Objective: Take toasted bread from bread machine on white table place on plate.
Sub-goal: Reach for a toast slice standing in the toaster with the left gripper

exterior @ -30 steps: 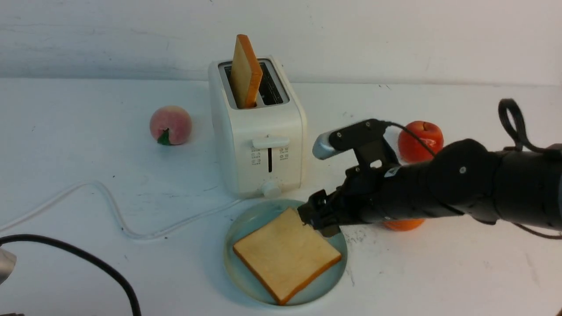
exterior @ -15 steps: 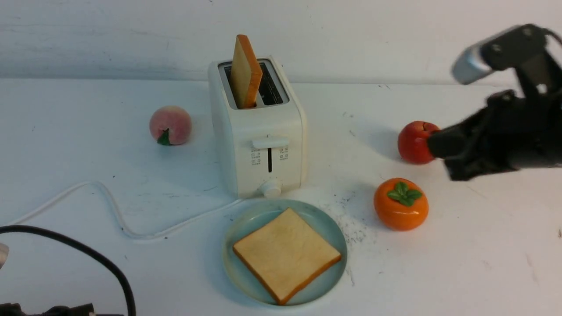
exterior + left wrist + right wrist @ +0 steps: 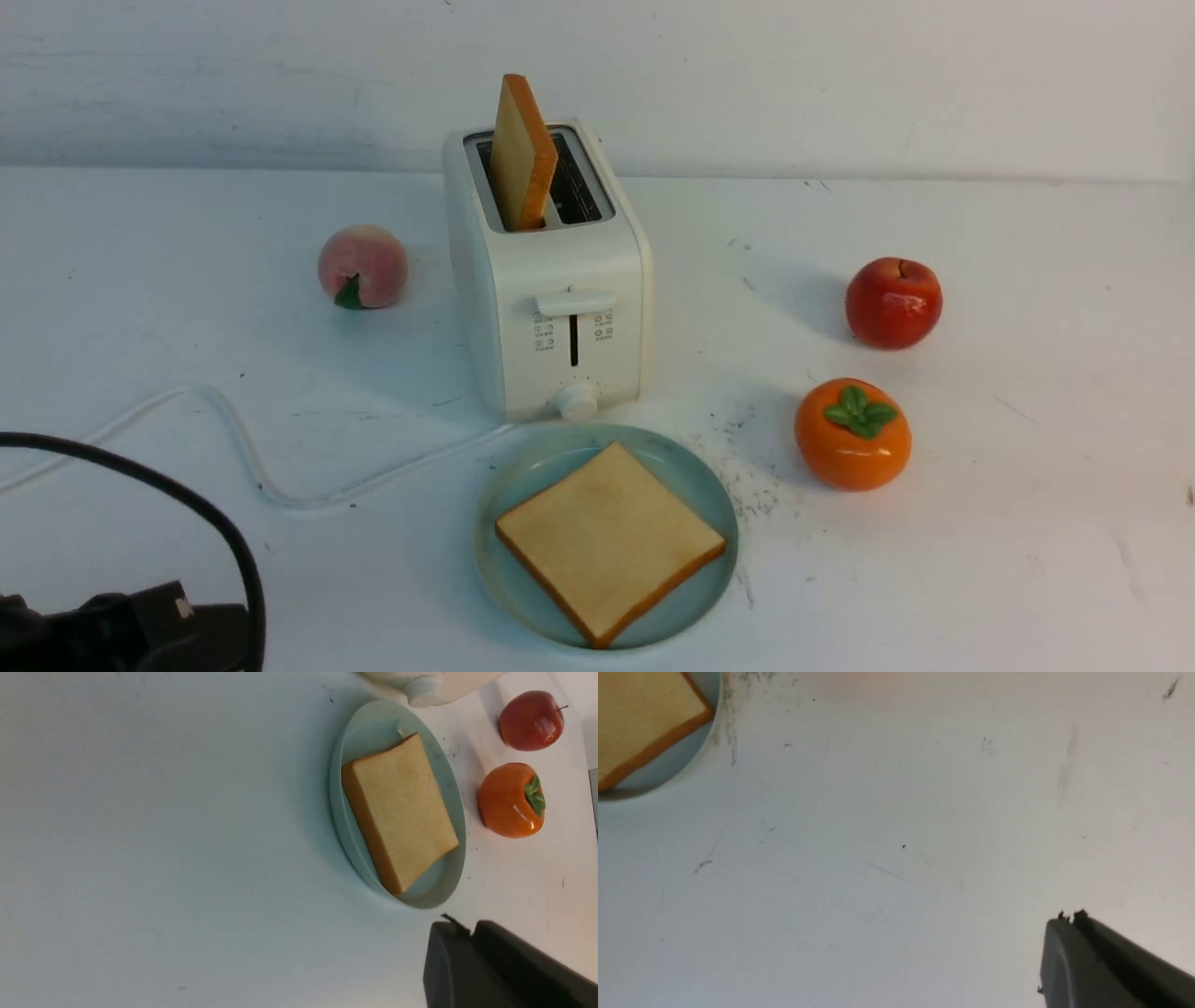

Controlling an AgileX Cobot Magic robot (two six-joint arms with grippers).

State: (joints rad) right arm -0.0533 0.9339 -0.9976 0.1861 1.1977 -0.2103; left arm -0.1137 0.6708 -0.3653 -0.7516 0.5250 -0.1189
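Note:
The cream-white bread machine [image 3: 569, 280] stands at the middle back of the white table [image 3: 980, 560]. One slice of toasted bread [image 3: 523, 154] stands upright in its left slot. A second slice [image 3: 609, 541] lies flat on the blue-green plate [image 3: 523, 457] just in front of the machine. My left gripper [image 3: 469, 926] is shut on nothing, hovering a little apart from the plate [image 3: 355, 742] and its slice [image 3: 404, 812]. My right gripper [image 3: 1069, 917] is shut and empty over bare table, well away from the plate [image 3: 677, 765]. It does not show in the front view.
A peach [image 3: 362, 266] sits left of the bread machine. A red apple [image 3: 893, 303] and an orange persimmon [image 3: 852, 434] sit to its right. The white cord [image 3: 233, 429] curls across the left side. My left arm's black cable [image 3: 187, 513] arcs over the front-left corner.
My right arm has drawn back from the plate to the right and out of the front view, its jaws now closed. The left arm has come further into the front-left corner.

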